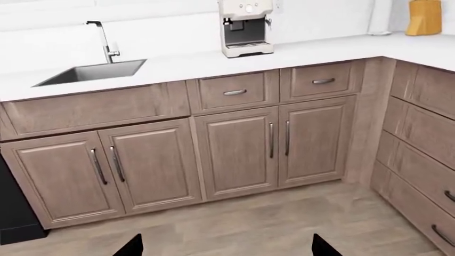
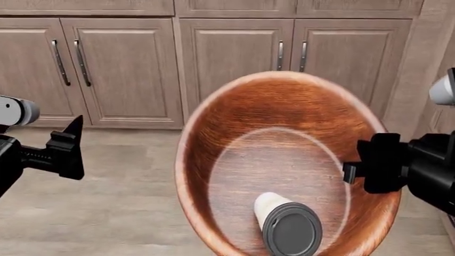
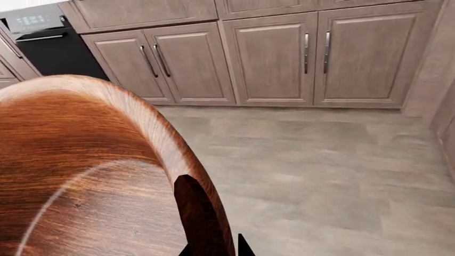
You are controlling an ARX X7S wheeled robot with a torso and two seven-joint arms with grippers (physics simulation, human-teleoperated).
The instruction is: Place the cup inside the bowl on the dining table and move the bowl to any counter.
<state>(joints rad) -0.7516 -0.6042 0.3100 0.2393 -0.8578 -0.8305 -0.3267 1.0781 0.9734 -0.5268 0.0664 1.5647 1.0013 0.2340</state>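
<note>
Head view: cup lies on its side in the bowl, low centre of frame. My right gripper is clamped on the bowl's right rim, holding it above the floor. Left gripper at frame left spread, empty. Farther off, lower cabinets.

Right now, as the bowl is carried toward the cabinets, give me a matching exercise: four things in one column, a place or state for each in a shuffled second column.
Things:
1. cup
2. bowl
3. left claw
4. coffee machine

Place or state:
A. stands on the white counter, beside the sink
B. lies on its side, grey lid toward the head camera
C. open, holding nothing
D. held by its rim in the right claw

Pairs: 1-B, 2-D, 3-C, 4-A
</note>
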